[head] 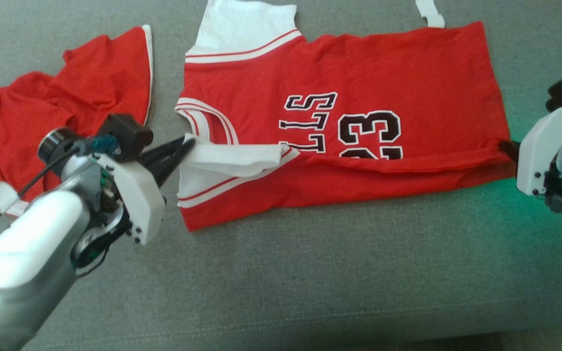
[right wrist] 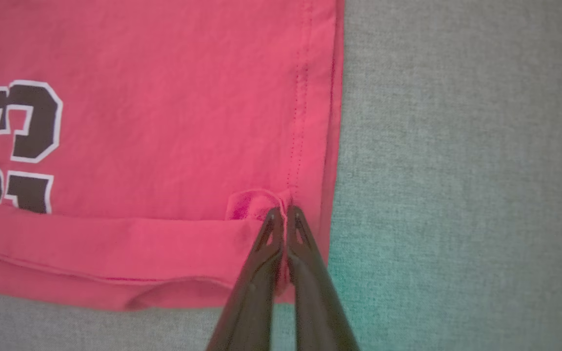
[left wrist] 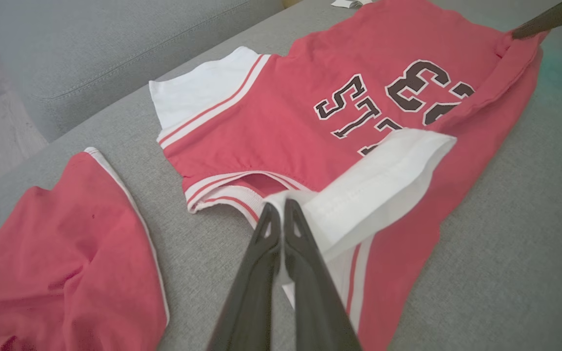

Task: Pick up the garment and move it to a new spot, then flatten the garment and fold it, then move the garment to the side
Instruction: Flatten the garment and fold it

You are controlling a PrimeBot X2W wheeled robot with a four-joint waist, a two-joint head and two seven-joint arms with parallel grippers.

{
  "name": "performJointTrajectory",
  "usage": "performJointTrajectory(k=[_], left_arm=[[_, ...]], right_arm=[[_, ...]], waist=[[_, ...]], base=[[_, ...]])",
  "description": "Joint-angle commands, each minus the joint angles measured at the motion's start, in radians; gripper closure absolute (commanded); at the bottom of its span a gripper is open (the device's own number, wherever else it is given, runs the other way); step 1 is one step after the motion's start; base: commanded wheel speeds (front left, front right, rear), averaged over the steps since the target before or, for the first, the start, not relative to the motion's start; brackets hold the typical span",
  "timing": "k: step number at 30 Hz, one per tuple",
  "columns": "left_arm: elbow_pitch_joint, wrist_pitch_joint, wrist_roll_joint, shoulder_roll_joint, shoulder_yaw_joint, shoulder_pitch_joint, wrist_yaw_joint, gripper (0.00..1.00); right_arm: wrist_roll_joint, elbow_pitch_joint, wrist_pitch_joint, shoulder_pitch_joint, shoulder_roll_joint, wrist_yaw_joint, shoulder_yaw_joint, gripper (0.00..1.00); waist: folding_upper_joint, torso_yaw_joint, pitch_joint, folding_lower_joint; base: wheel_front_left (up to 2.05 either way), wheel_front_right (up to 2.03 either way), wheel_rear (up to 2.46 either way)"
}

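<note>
Clamping jersey: left tool on sleeve, right tool on hem; second garment beside.

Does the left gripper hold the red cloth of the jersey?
No, the left gripper is shut on the white sleeve of the jersey, not on red cloth.

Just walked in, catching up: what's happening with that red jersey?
The robot is mid-fold on the red jersey, spread on the grey cushion. Its left gripper is shut on the near white sleeve, its right gripper on the hem corner, the near edge turned over the print. Another red garment lies crumpled at the left.
</note>
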Motion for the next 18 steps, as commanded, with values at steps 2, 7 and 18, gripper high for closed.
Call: performJointTrajectory(k=[2,7,18], left_arm=[[0.009,-0.021,0.006,0.02,0.028,-0.085,-0.005,1.0],[0.055,-0.049,-0.003,0.009,-0.019,-0.131,-0.006,1.0],[0.195,-0.186,0.002,-0.062,0.003,-0.175,0.062,0.0]], right_arm=[[-0.021,-0.015,-0.025,-0.04,-0.003,0.007,-0.001,1.0],[-0.039,0.017,-0.075,-0.07,0.016,0.007,-0.004,1.0],[-0.076,0.065,-0.348,-0.102,0.036,0.007,-0.035,0.0]], waist=[[0.0,0.001,0.022,-0.0002],[0.0,0.004,0.039,-0.0002],[0.0,0.011,0.019,-0.0002]], base=[[0.0,0.0,0.0],[0.0,0.0,0.0],[0.0,0.0,0.0]])
